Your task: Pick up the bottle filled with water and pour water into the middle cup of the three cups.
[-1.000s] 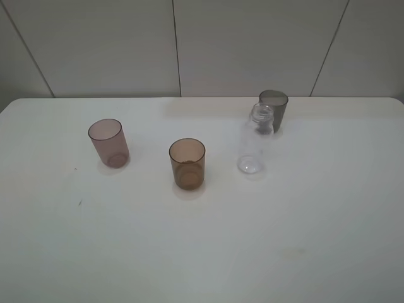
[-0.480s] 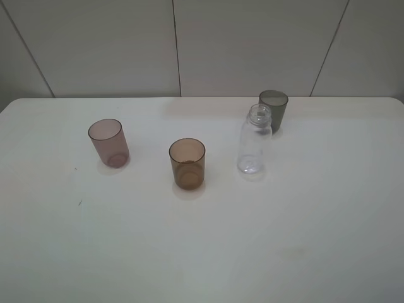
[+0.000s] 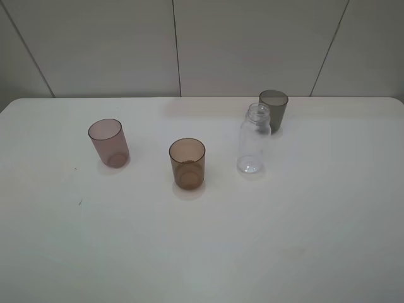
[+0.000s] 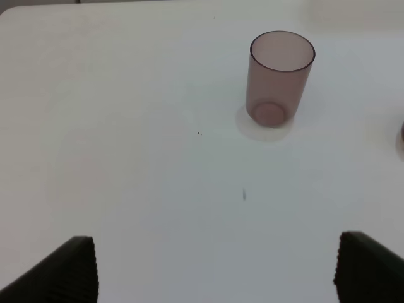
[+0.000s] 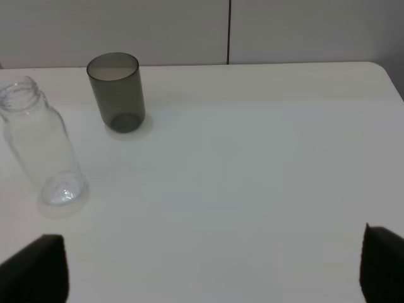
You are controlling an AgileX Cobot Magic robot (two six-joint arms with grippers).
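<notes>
The clear uncapped bottle (image 3: pixel 254 140) stands upright on the white table (image 3: pixel 303 221), right of centre; it also shows in the right wrist view (image 5: pixel 43 151). The brown-orange middle cup (image 3: pixel 187 163) stands left of the bottle. The pinkish-mauve cup (image 3: pixel 108 142) is further left and shows in the left wrist view (image 4: pixel 278 79). The dark grey cup (image 3: pixel 274 109) stands just behind the bottle, also in the right wrist view (image 5: pixel 117 92). My left gripper (image 4: pixel 218 271) and right gripper (image 5: pixel 211 265) are open and empty, well short of the objects. Neither shows in the exterior high view.
A panelled wall (image 3: pixel 189 44) runs behind the table's far edge. The table's right edge (image 5: pixel 391 82) lies to the right of the grey cup. Small dark specks (image 4: pixel 243 195) mark the table near the mauve cup.
The bottle looked blurred with its neck slightly further right a second ago; now it stands sharp and upright. The cups have not moved.
</notes>
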